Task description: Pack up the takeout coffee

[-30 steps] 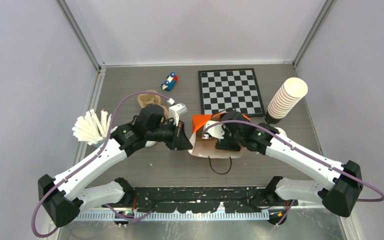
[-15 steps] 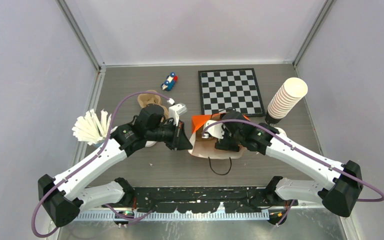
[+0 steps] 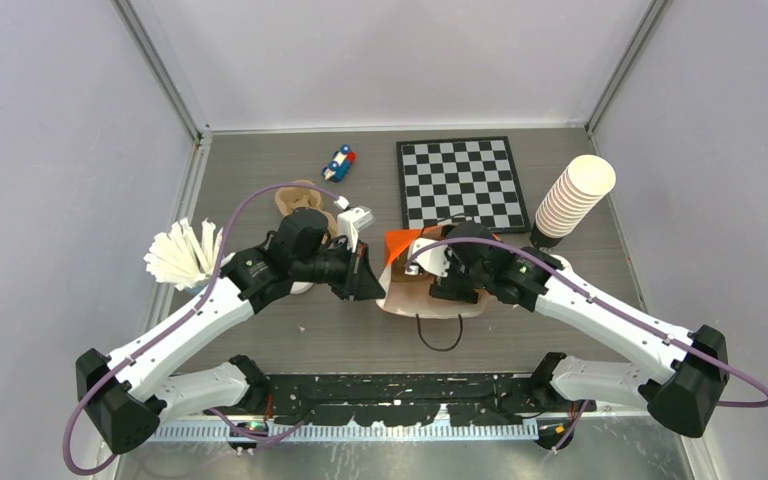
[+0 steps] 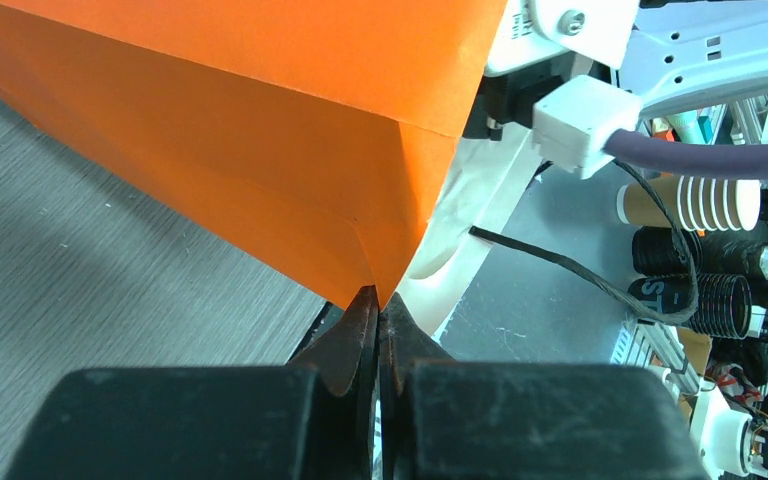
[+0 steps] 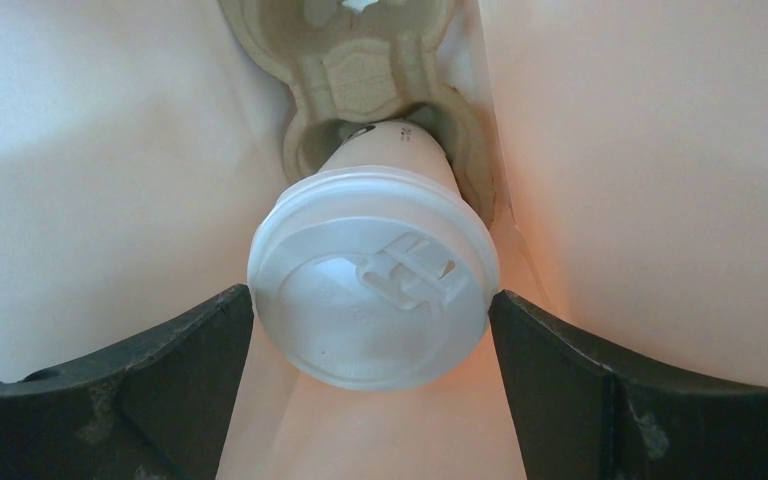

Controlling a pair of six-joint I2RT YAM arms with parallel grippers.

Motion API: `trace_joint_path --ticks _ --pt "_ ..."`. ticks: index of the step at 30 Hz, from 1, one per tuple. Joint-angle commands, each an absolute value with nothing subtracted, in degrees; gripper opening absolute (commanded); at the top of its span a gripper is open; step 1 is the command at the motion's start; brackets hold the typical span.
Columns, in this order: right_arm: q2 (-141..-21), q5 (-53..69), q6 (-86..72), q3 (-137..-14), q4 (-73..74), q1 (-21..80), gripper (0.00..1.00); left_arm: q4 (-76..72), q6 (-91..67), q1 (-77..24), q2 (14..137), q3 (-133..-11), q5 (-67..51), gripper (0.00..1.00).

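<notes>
The takeout coffee (image 5: pixel 372 290), a white cup with a white sip lid, stands in a brown cardboard carrier (image 5: pixel 360 70) inside the orange paper bag (image 3: pixel 396 244). My right gripper (image 5: pixel 372 305) reaches into the bag's mouth, its jaws open, one finger at each side of the lid's rim. In the top view its wrist (image 3: pixel 457 268) covers the cup. My left gripper (image 4: pixel 378 300) is shut on the bag's orange corner edge (image 4: pixel 260 130), on the bag's left side (image 3: pixel 368 280).
A chessboard (image 3: pixel 460 183) lies behind the bag. A tall stack of lidless cups (image 3: pixel 572 198) leans at the right. A small toy (image 3: pixel 339 163), a brown cardboard piece (image 3: pixel 295 198) and a white bundle (image 3: pixel 182 255) lie to the left. The bag's black handle (image 3: pixel 440 335) loops toward me.
The right arm has shifted very slightly; the left arm and the bag have not visibly moved.
</notes>
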State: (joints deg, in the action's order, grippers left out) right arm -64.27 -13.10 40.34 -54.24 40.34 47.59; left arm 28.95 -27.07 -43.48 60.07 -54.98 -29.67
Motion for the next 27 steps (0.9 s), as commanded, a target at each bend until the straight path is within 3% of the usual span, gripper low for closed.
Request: trace_joint_path --ticks 1,13,22,27 --pt "-61.49 -13.36 37.89 -57.31 35.24 46.90 0.93 30.14 -27.12 -43.59 58.84 -56.50 -31.02 0.00" --pt "-61.41 -10.69 37.40 -57.75 36.77 46.89 0.92 30.22 -27.01 -43.59 59.07 -56.77 -30.94 0.00" --pt "-61.11 -9.23 38.03 -58.01 40.39 46.94 0.73 30.26 -27.07 -43.59 59.33 -57.16 -30.94 0.00" --pt "-60.84 -10.73 37.22 -57.29 40.24 47.00 0.75 30.06 -27.12 -43.60 59.40 -57.13 -30.94 0.00"
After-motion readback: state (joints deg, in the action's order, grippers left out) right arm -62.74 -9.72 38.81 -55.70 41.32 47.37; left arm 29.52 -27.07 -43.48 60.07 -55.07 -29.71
